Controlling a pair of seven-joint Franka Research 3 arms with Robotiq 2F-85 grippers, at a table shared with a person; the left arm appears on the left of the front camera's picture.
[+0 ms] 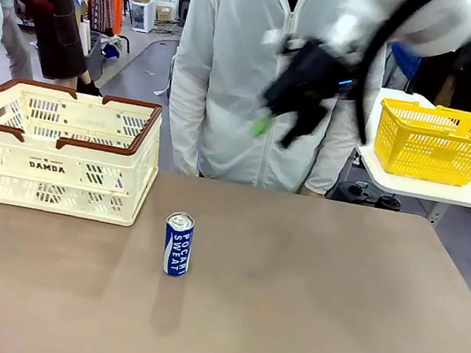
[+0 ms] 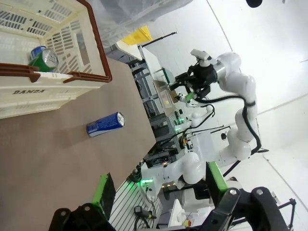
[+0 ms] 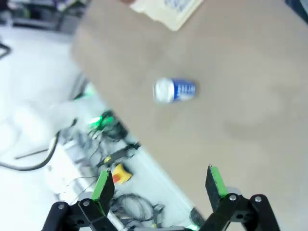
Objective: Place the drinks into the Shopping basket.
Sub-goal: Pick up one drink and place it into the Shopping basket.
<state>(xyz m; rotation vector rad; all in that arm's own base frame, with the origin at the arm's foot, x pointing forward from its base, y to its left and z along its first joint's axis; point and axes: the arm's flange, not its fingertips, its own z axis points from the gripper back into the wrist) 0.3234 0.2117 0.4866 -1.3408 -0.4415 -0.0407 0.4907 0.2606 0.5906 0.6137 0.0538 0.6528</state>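
A blue can (image 1: 177, 243) stands upright on the tabletop, right of the cream basket (image 1: 50, 167). A green can (image 2: 44, 59) lies inside it.

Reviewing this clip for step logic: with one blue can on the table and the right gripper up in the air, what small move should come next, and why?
Probably lower the right gripper toward the blue can, jaws kept open. The can stands upright on the table, outside the shopping basket, where a green can already lies. The right gripper is open, empty and raised above the table, so it seems free to fetch the can.
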